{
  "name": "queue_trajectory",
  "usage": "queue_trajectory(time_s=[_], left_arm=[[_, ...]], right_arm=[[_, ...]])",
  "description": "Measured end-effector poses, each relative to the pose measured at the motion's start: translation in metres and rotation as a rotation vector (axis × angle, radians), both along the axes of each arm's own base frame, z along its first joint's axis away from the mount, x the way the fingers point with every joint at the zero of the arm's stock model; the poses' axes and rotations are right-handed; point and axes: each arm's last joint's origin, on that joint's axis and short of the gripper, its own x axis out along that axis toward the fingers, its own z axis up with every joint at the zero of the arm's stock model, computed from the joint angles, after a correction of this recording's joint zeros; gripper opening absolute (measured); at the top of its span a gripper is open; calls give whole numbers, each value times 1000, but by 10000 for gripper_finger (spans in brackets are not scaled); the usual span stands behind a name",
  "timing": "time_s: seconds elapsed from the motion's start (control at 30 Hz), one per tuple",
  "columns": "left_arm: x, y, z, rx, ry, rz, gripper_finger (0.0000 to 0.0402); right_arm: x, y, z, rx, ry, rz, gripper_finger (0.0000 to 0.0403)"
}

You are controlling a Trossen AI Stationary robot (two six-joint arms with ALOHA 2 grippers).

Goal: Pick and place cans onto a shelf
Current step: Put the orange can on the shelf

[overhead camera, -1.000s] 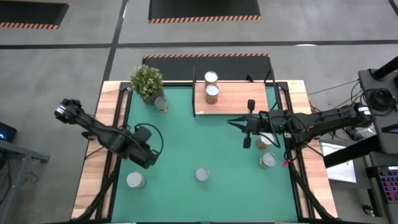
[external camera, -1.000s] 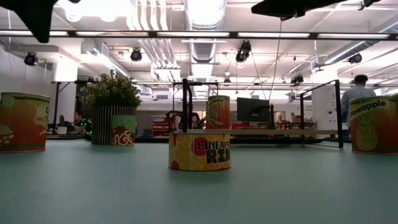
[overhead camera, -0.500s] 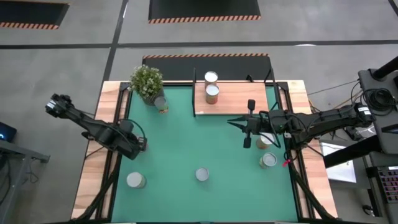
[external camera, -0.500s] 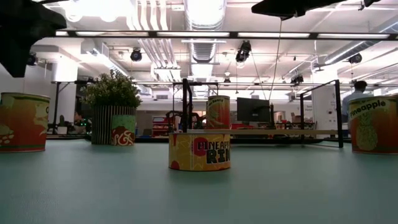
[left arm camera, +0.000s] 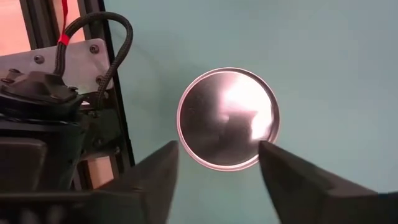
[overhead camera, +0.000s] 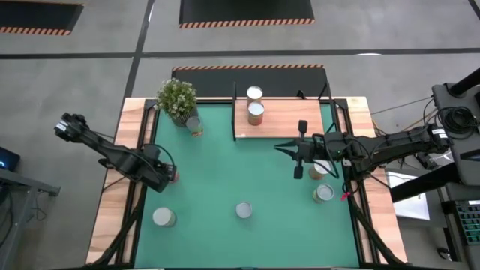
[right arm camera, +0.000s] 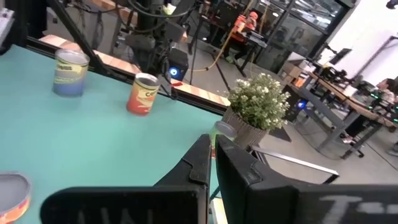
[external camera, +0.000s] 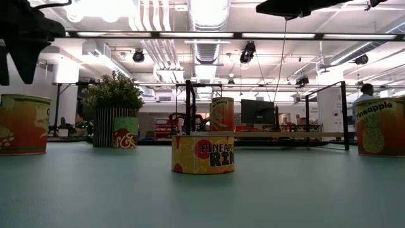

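Observation:
An orange-labelled can stands upright on the green mat near its left edge; its silvery top shows whole near the middle of the left wrist view. My left gripper hangs open just above it, pointing steeply down, one finger to each side, clear of the can. In the high view the left gripper hides this can. My right gripper is shut and level over the mat, in front of the shelf. Two cans stand on the shelf's left end.
More cans stand on the mat: near left, near middle, two at the right, one by the potted plant. A black frame rail runs along the mat's left edge, close to the left gripper.
My left gripper has drawn back toward the table's left edge and come down over the orange-labelled can, rolling its wrist. In the last half second its fingers have opened. My right arm has kept still.

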Motion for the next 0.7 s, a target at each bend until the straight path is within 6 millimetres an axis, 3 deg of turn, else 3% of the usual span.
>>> queue_trajectory(time_s=[0.17, 0.3, 0.7], left_arm=[[3, -1, -2, 10, 17, 10, 302], [4, -2, -4, 18, 25, 15, 340], [11, -5, -9, 66, 40, 20, 345]], right_arm=[[0, 0, 0, -3, 1, 5, 13], [0, 0, 0, -9, 1, 6, 13], [0, 0, 0, -8, 1, 6, 13]])
